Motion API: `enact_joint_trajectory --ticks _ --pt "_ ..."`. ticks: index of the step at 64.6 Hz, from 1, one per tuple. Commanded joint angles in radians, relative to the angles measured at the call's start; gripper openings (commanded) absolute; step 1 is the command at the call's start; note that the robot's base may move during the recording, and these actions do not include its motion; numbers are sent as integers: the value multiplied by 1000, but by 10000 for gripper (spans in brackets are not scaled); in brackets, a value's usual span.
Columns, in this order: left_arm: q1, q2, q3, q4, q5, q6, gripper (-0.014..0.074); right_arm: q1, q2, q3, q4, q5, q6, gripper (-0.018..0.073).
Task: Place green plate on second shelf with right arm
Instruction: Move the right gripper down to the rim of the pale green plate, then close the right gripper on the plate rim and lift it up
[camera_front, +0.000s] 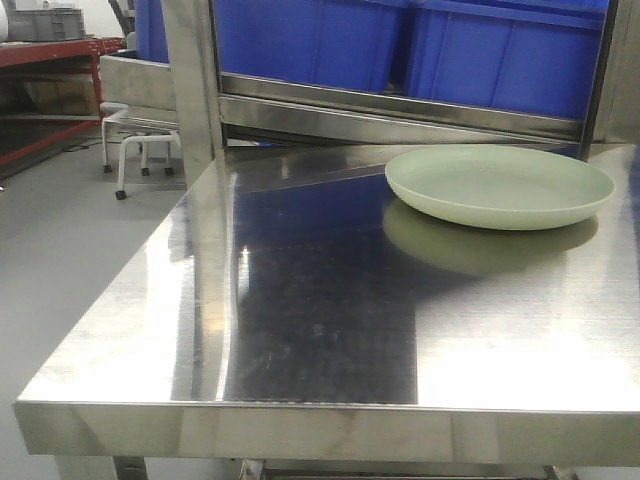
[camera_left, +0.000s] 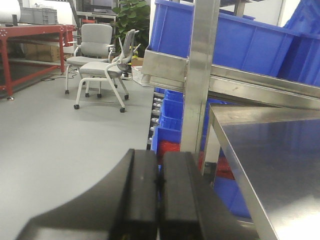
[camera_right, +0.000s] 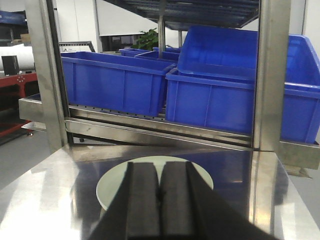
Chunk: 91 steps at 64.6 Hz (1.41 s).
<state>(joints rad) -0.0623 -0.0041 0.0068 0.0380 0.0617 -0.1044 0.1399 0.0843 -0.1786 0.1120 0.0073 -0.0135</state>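
The rack fills the far side: blue bins (camera_front: 500, 50) sit shoulder to shoulder on a shelf (camera_front: 400, 108) just above the steel table (camera_front: 300, 330). Shiny posts (camera_front: 195, 90) stand at ten o'clock, and by the right wrist view at two o'clock as well. I cannot tell for sure which level counts as the second one. If it is this one, the bins leave very little bare room on it. The green plate (camera_front: 500, 185) lies flat on the table top at about two o'clock, near the back edge and just in front of the shelf rail, with nothing touching it. The near half of the table is bare and open for a reach, and the floor off to nine o'clock is open out to some chairs (camera_left: 100, 55). The right gripper (camera_right: 160, 200) is held high and level, well back from the plate, which sits at its twelve o'clock. Its fingers are pressed together and hold nothing. The left gripper (camera_left: 159, 195) is off the table's left edge, also closed up and empty. The trouble I would expect is that the closed fingers meet the plate's low rim and skate it across the slick steel, back under the rail. A lifted plate could also clip a post or a bin wall on the way up.
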Motion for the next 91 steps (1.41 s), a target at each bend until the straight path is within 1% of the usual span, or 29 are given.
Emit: enact_joint_trajectory --ticks 1,10,16,23,28,31,35,42,46,51,56,61,64,71,74,82,86,91 --pt "0 -17 41 -3 -82 -4 131 1 118 -120 -10 -60 1 22" --pt "0 -17 41 -3 -82 -4 131 1 339 -218 -10 -89 1 22" --pt "0 -17 41 -3 -82 -4 131 1 478 -231 -10 -193 1 22" --pt "0 -17 41 -3 -82 -4 131 1 581 -231 -10 -244 1 22" --pt "0 -17 41 -3 -82 -4 131 1 657 -236 -9 -371 1 22" --pt "0 -17 41 -3 -82 -4 131 -1 700 -264 -5 -380 1 22" --pt "0 -17 41 -3 -82 -4 131 -1 774 -333 0 -310 1 22" --pt "0 -17 41 -3 -82 -4 131 -1 936 -519 -1 -55 1 22" --pt "0 -17 41 -3 -82 -4 131 -1 1021 -639 -1 50 1 22" --pt "0 -17 41 -3 -82 -4 131 -1 1119 -754 -3 155 1 22" --pt "0 -17 41 -3 -82 -4 131 -2 1207 -870 -36 232 1 25" --pt "0 -17 41 -3 -82 -4 131 -10 1286 -970 -86 278 1 62" --pt "0 -17 41 -3 -82 -4 131 -21 1326 -1009 -93 290 1 102" --pt "0 -17 41 -3 -82 -4 131 -84 1433 -1089 -75 295 14 241" --pt "0 -17 41 -3 -82 -4 131 -117 1476 -1120 -48 309 33 280" --pt "0 -17 41 -3 -82 -4 131 -184 1576 -1213 0 416 31 293" --pt "0 -17 41 -3 -82 -4 131 -189 1619 -1263 -1 474 28 293" --pt "0 -17 41 -3 -82 -4 131 -189 1667 -1301 -1 510 28 296"
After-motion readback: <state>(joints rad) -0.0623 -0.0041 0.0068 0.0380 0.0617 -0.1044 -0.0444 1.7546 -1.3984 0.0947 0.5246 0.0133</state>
